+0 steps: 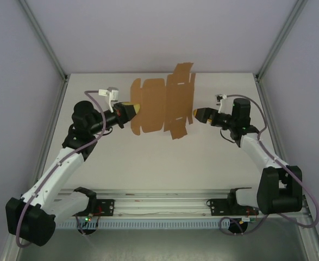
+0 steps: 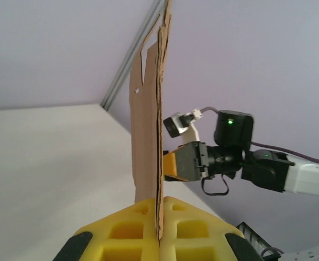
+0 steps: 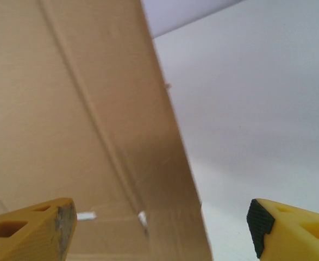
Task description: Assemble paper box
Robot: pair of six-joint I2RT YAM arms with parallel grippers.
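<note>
One paper box point(image 1: 162, 106), left gripper point(image 1: 135, 108) clamped on its edge, right gripper point(image 1: 196, 113) jaws spread beside it

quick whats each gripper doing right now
left gripper: closed on the cardboard sheet
right gripper: open, holding nothing

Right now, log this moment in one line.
left gripper: shut on die-cut cardboard sheet | right gripper: open at its opposite edge | sheet state: unfolded
</note>
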